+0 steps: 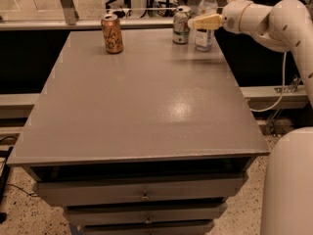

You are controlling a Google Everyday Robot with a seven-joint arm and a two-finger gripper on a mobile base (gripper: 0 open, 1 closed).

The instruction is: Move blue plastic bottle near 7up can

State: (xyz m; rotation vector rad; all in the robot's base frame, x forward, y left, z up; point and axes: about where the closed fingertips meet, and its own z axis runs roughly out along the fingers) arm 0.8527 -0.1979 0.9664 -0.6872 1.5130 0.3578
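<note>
Gripper (pixel 200 19) at clear plastic bottle (pixel 204 37), grip unclear | 7up can (pixel 181 26) beside | grey table (pixel 146 106), far edge

The worktop (pixel 146 106) is viewed from above its near edge, facing down and across to the pincer (pixel 201 21) at far right.

We see a grey table (pixel 146 111) bearing an orange can (pixel 112 34), a green can (pixel 181 26) and a bottle (pixel 204 37) (gripper (pixel 199 20) at the bottle).
</note>
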